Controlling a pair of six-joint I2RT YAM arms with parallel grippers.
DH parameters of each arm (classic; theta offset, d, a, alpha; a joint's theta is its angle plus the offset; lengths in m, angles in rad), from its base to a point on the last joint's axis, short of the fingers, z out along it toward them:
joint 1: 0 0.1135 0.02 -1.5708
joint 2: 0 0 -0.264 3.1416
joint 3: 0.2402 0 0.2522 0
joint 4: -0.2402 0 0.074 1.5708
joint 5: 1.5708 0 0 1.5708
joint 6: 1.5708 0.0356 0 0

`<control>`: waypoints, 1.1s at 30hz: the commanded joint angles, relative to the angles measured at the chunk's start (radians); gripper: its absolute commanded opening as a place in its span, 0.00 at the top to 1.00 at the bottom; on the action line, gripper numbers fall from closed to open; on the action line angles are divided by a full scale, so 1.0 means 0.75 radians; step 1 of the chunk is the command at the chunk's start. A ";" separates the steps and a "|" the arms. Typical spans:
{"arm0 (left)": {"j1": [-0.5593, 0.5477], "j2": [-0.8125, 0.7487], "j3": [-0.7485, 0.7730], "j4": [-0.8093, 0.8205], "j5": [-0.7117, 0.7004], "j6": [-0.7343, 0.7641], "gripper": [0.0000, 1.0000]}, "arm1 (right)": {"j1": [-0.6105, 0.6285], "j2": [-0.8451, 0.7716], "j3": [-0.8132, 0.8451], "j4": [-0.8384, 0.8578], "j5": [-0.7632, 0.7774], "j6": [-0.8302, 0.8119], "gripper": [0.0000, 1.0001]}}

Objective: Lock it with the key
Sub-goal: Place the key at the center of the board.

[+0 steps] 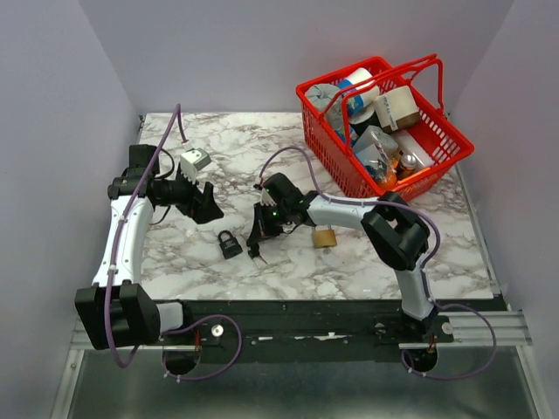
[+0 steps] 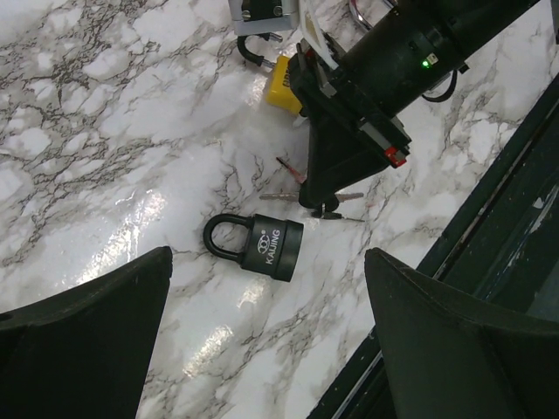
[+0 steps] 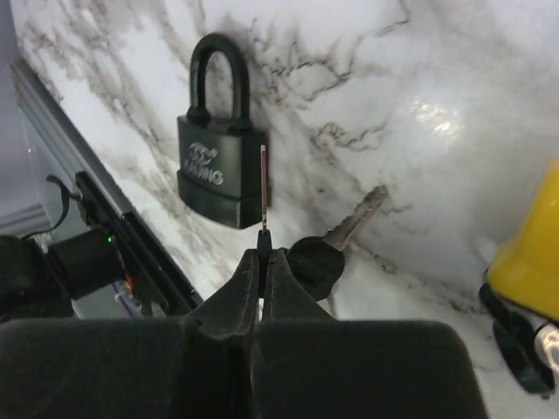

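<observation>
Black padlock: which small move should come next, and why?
Probably the left end effector should lower and close on the black padlock to steady it. The padlock lies flat and free on the table, the left end effector is open above it, and the right end effector is shut on a key, not yet in the lock.

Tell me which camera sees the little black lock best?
The left wrist view. The black padlock lies whole in the open there, shackle and lettering clear. The right wrist view shows it big, but the held key crosses its body. The top view shows only a small dark shape.
</observation>
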 commanded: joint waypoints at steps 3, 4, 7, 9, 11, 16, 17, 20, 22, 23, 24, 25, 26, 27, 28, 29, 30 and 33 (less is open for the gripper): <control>0.007 -0.044 -0.049 0.045 0.032 -0.016 0.01 | 0.007 0.058 0.070 0.096 0.101 0.069 0.99; 0.009 -0.042 -0.055 0.043 0.026 -0.007 0.01 | 0.009 0.052 0.070 0.100 0.123 0.063 0.99; 0.019 -0.032 -0.075 0.033 0.026 0.003 0.01 | 0.007 0.040 0.070 0.100 0.156 0.039 0.79; 0.038 -0.024 -0.086 0.043 0.036 -0.020 0.01 | 0.007 0.005 0.060 0.098 0.154 0.016 0.60; 0.044 -0.015 -0.080 0.061 0.050 -0.042 0.01 | 0.007 -0.048 0.056 0.094 0.130 0.000 0.52; 0.050 0.025 -0.018 0.069 0.087 -0.087 0.01 | 0.009 -0.205 0.046 0.031 0.115 -0.139 0.31; 0.048 0.026 -0.010 0.085 0.081 -0.099 0.01 | 0.007 -0.238 0.046 0.006 0.126 -0.178 0.30; 0.050 0.017 0.006 0.139 0.034 -0.163 0.01 | 0.007 -0.379 0.031 -0.125 0.240 -0.372 0.29; 0.050 -0.003 -0.004 0.171 0.020 -0.214 0.01 | 0.005 -0.461 -0.013 -0.209 0.409 -0.458 0.25; 0.050 -0.011 -0.010 0.222 0.012 -0.238 0.01 | 0.007 -0.471 -0.020 -0.243 0.465 -0.465 0.25; 0.050 -0.034 -0.038 0.257 0.001 -0.279 0.01 | 0.003 -0.478 -0.024 -0.311 0.512 -0.473 0.25; 0.050 -0.048 -0.053 0.292 -0.011 -0.318 0.01 | 0.005 -0.472 -0.026 -0.338 0.601 -0.469 0.25; 0.052 -0.060 -0.069 0.365 -0.015 -0.391 0.01 | 0.003 -0.474 -0.036 -0.354 0.631 -0.461 0.25; 0.050 -0.085 -0.094 0.390 -0.027 -0.416 0.01 | 0.003 -0.469 -0.038 -0.374 0.680 -0.446 0.22; 0.050 -0.099 -0.106 0.421 -0.036 -0.449 0.01 | 0.005 -0.463 -0.042 -0.381 0.731 -0.436 0.13; 0.048 -0.111 -0.120 0.486 -0.048 -0.518 0.01 | 0.003 -0.447 -0.042 -0.381 0.749 -0.428 0.08; 0.050 -0.136 -0.139 0.509 -0.060 -0.533 0.01 | 0.005 -0.433 -0.038 -0.381 0.762 -0.410 0.04; 0.050 -0.173 -0.159 0.564 -0.099 -0.570 0.01 | 0.001 -0.365 -0.006 -0.385 0.792 -0.377 0.03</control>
